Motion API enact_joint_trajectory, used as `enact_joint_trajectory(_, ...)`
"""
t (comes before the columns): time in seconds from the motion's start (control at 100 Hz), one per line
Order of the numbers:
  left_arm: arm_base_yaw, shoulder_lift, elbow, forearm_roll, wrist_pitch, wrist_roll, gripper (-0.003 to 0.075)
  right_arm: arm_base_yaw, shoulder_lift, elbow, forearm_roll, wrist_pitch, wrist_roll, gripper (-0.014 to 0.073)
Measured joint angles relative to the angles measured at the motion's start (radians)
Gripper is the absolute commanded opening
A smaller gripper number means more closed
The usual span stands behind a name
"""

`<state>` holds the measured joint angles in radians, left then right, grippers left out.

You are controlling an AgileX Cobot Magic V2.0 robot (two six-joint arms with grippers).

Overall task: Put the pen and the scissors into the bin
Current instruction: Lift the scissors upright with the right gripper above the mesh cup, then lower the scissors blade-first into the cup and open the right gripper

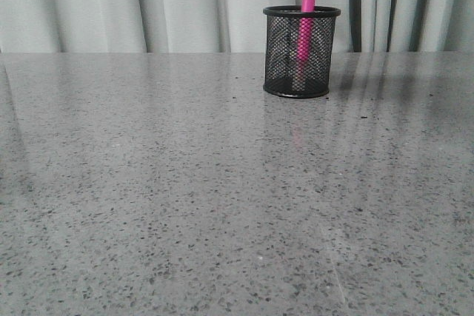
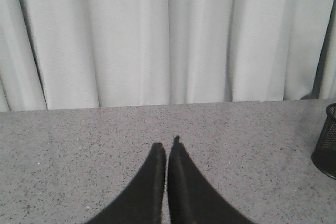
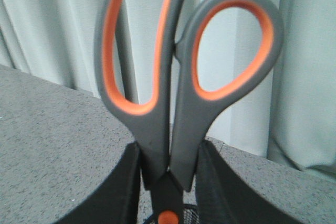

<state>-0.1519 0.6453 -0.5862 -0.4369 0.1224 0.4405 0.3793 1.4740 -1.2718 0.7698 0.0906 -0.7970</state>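
- One scissors (image 3: 178, 93), handles up, clamped between right gripper (image 3: 169, 182) fingers (image 3: 113, 192) just above orange pivot dot; seen only in right wrist view.
- One pen (image 1: 306, 31) standing inside one bin (image 1: 301, 51) on far side of table (image 1: 185, 197).
- Left gripper (image 2: 167, 153) pinched together, holding nothing, above table.
- Bin edge only in left wrist view.

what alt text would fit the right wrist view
Grey scissors with orange-lined handles stand upright, handles up, clamped in the right end effector between its two black fingers. A speckled grey table and pale curtains lie behind.
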Motion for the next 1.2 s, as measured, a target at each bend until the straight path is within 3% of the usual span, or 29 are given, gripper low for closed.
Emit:
enact_joint_trajectory(0.4, 0.000, 0.000, 0.000, -0.003, -0.013, 0.000, -0.0019, 0.011, 0.168, -0.078, 0.027, -0.061, -0.002, -0.0076)
enact_joint_trajectory(0.87, 0.000, 0.000, 0.000, -0.003, -0.014, -0.001, -0.0019, 0.067, 0.193, 0.111, 0.054, -0.335, -0.002, -0.0076)
enact_joint_trajectory(1.2, 0.000, 0.000, 0.000, -0.003, -0.016, -0.001, -0.0019, 0.078, 0.195, 0.178, 0.054, -0.389, -0.002, -0.0076)
